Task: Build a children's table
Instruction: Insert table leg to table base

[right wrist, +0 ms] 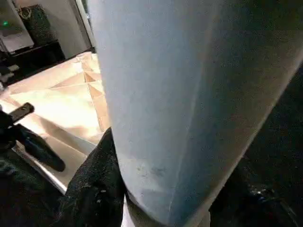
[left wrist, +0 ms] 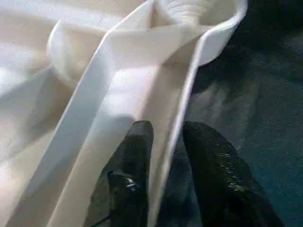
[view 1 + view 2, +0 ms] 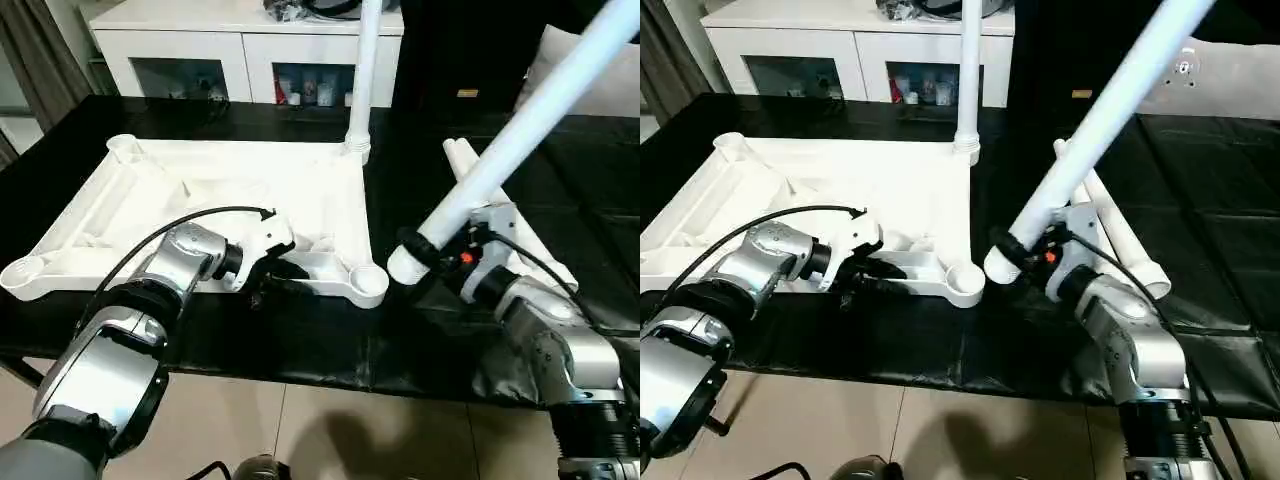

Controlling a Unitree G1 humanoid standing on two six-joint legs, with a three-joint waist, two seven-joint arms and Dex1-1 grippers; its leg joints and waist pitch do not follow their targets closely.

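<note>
Getting the long white tapering plastic leg [image 3: 520,140] clamped in the right gripper [image 3: 440,250] seated needs its butt end over the empty round corner socket [image 3: 368,281], w/ the left gripper [image 2: 165,156] pinching the upturned white ribbed tabletop [image 3: 230,200] rim.

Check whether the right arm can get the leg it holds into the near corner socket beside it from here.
Probably yes. The right gripper holds the leg with its thick end just beside the empty near corner socket; nothing lies between. The leg is tilted, though, and needs standing upright first.
</note>
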